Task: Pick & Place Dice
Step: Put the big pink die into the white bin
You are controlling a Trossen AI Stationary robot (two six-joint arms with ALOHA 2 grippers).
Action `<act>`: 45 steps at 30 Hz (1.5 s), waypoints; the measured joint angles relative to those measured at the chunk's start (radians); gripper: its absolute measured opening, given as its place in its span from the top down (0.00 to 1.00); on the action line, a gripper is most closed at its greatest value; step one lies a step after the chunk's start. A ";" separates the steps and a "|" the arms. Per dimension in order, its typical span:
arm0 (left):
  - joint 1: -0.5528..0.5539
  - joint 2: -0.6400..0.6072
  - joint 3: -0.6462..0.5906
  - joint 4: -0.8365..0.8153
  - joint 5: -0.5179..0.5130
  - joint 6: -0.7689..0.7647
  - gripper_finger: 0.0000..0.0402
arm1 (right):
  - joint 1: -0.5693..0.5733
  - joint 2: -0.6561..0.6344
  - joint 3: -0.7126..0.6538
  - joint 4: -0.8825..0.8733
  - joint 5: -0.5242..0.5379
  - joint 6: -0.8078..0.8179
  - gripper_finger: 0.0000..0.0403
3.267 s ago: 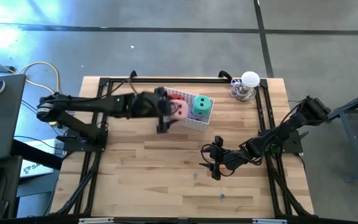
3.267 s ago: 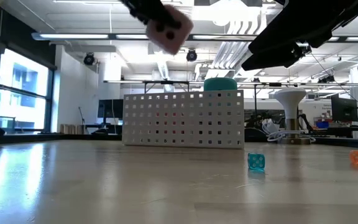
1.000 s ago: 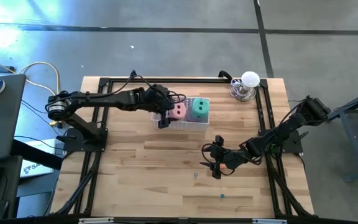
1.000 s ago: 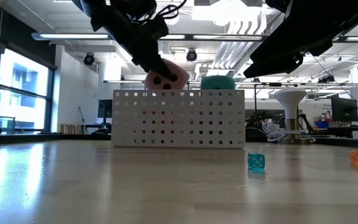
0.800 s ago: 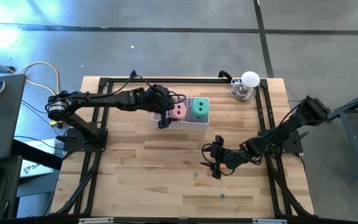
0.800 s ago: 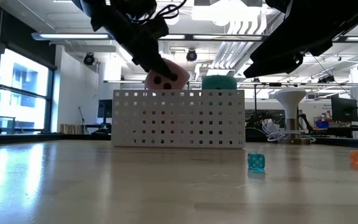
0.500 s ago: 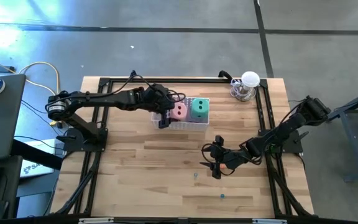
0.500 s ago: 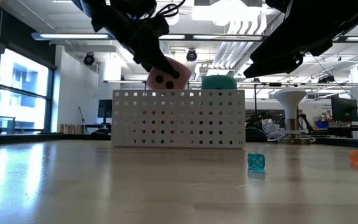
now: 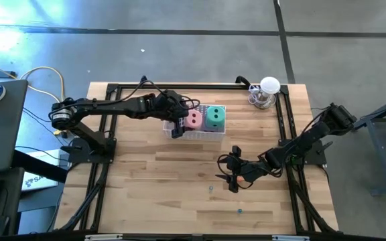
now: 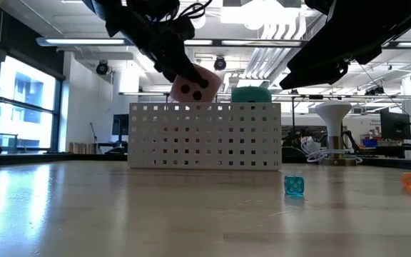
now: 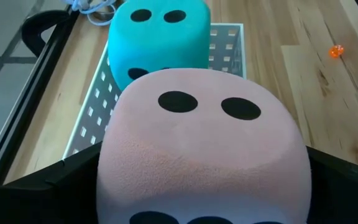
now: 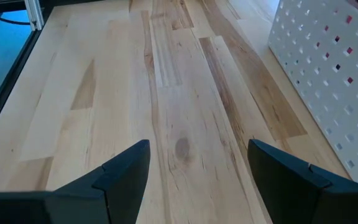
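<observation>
The deciding relation is vertical: the pink die [image 10: 195, 87] sits directly above the white basket [image 10: 204, 135], its lower part level with the basket rim in the low view, so the coming move is judged to be a short descent and release. The left tool [image 9: 176, 119] holds this die between its fingers, spread as wide as they go and pressed against the die's two sides; in the left wrist view the pink die [image 11: 204, 149] fills the space between the dark fingers, two pips facing up. The green die [image 9: 214, 116] already rests in the basket, just beside the pink die on the side away from the left arm, the two close or touching. Through the basket holes a red shape shows in the right wrist view; which die it is cannot be told. The left arm is the nearer arm and the only one at the basket. The right tool [image 9: 232, 173] waits low over the bare surface [image 9: 153, 194], well apart from the basket, fingers partly open and holding nothing.
</observation>
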 joint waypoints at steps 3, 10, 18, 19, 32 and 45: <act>0.000 0.000 0.000 0.006 0.001 0.000 0.00 | 0.000 0.000 0.000 0.000 0.000 0.000 0.35; 0.000 0.000 0.000 0.006 0.001 0.005 0.00 | -0.017 0.000 0.000 0.088 0.110 -0.109 0.35; 0.000 0.000 0.000 0.005 0.001 0.008 0.00 | -0.177 0.000 0.002 0.502 0.317 -0.489 0.35; 0.000 0.000 0.000 0.005 0.001 0.008 0.00 | -0.208 0.000 0.002 0.529 0.313 -0.507 0.35; 0.000 0.000 0.000 0.005 -0.001 0.008 0.00 | -0.550 0.139 0.025 0.674 -0.074 -0.460 0.35; 0.000 -0.001 -0.005 -0.024 -0.032 0.028 0.00 | -0.539 0.340 0.144 0.666 -0.009 -0.464 0.35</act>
